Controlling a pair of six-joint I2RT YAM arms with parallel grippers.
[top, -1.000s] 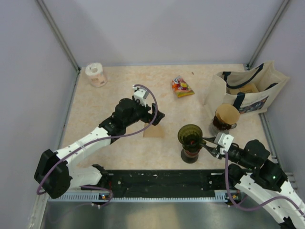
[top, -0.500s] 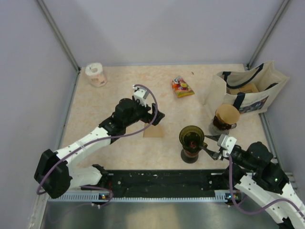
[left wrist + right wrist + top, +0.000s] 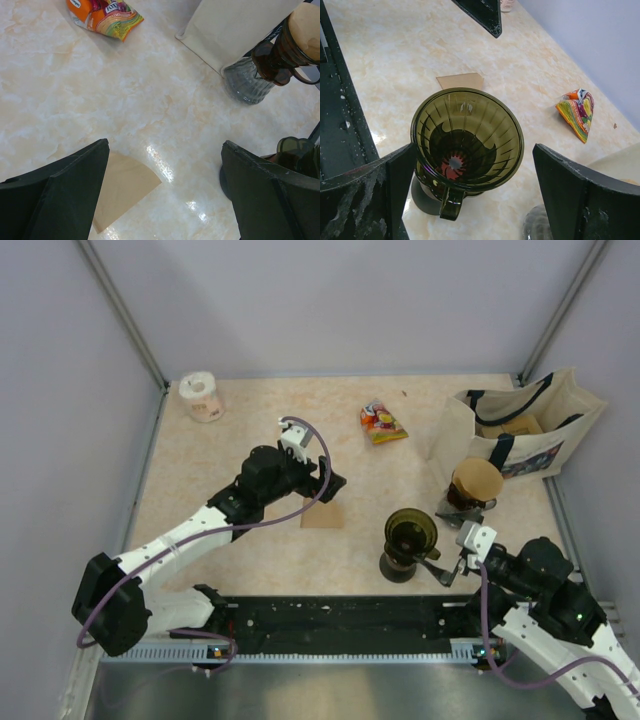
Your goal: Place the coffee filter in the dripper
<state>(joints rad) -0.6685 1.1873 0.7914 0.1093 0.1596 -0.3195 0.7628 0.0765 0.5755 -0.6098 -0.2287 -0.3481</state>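
Your left gripper [image 3: 325,483] is the one to use: it hangs right over the filter [image 3: 322,516], jaws wide and holding nothing. In the left wrist view the filter [image 3: 122,187] lies flat on the table [image 3: 125,100], low in the frame. It sits closer to the left finger [image 3: 60,190], which hides part of it, so it is off-centre between the jaws rather than squarely under them.

The dripper [image 3: 411,530] stands upright on a dark cup [image 3: 398,565], mouth up and with nothing in it. From the filter it lies to the right and a little nearer the bases, near but with bare table between. That is the line your carry has to follow.

Your right gripper [image 3: 440,543] is at the dripper, jaws spread wide with one finger on each side of the cone and daylight between only the right finger and the rim. It grips nothing. The right wrist view shows the dripper [image 3: 467,137] with its small handle pointing toward the camera and the filter [image 3: 461,80] just beyond the far rim.

A flat sheet on a smooth top will likely be awkward to pinch, so you may need to shift toward the filter before closing.
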